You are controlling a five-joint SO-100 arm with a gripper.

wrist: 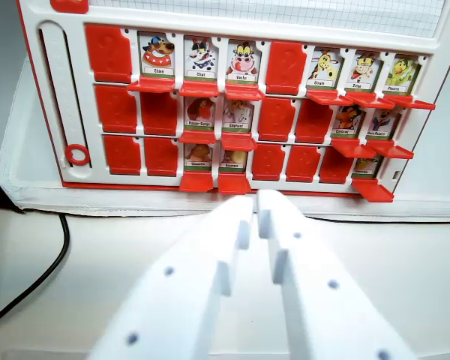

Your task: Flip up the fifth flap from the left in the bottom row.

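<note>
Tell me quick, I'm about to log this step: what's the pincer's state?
Pincer: closed or almost so, holding nothing, just short of the flap board.

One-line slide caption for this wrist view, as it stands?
White gripper, jaws nearly closed and empty, poised before the red-and-white game board, just below its bottom row of flaps.

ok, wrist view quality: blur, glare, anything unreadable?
Wrist view: gripper up close is soft and overexposed, washing into the pale table; game board is sharp enough to see the animal pictures, but card captions are barely legible; board edges bow slightly; no hard shadows.
</note>
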